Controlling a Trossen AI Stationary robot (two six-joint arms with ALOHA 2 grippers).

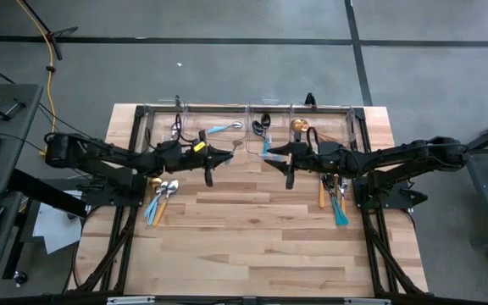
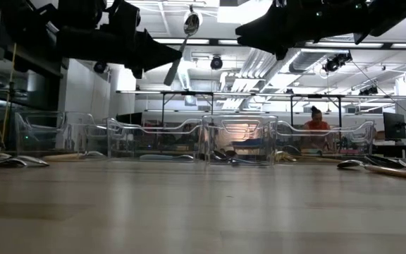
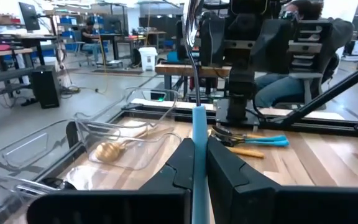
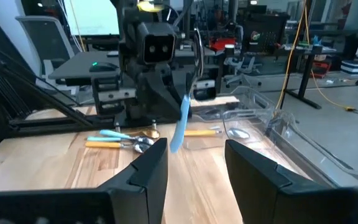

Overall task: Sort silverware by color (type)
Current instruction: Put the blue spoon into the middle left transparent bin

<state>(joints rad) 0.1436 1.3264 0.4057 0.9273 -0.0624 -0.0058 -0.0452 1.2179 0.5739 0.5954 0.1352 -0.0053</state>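
Observation:
My left gripper (image 1: 225,158) hangs above the table's middle, shut on a spoon (image 2: 182,44) that has a silver head and a light-blue handle. My right gripper (image 1: 271,152) faces it from the right, open, with nothing between its fingers (image 4: 148,168). More silverware lies on the table in two piles, one to the left (image 1: 161,200) and one to the right (image 1: 335,200). Both piles have orange and light-blue handles. Clear bins (image 1: 244,127) along the far edge hold a blue-handled piece (image 1: 224,129), black pieces (image 1: 261,125) and a gold piece (image 1: 299,127). My left gripper pinches the spoon's light-blue handle (image 3: 199,134) between its two fingers. The fingers lie level, point toward the table's right and cross the handle. The spoon stands nearly upright, a little tilted, with its head (image 2: 192,21) up and its handle end (image 2: 170,75) below the fingers. It is lifted clear of the table.
The row of clear bins (image 2: 238,141) lines the far edge of the wooden table (image 1: 261,254). The near half of the table is bare wood. A seated person (image 2: 317,121) shows in the room beyond the table.

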